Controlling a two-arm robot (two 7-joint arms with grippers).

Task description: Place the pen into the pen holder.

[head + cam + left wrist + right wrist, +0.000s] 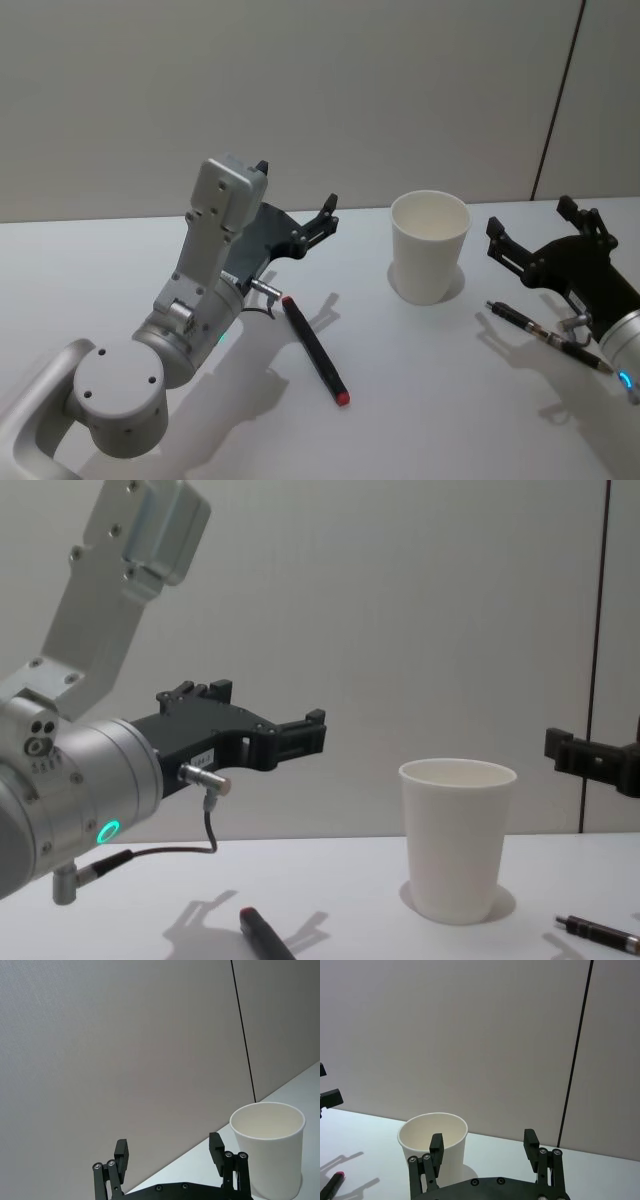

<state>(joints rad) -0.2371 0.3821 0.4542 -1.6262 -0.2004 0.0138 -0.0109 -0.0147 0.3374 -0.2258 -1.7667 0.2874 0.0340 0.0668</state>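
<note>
The pen holder, a white paper cup, stands upright and empty at centre right of the table. A thick black pen with red ends lies flat in front of my left arm. A slimmer dark pen lies to the cup's right. My left gripper hovers open and empty above the table, left of the cup. My right gripper hovers open and empty right of the cup, above the slim pen.
The white table meets a plain grey wall just behind the cup. A dark vertical seam runs down the wall at the right. The left gripper's cable hangs below its wrist.
</note>
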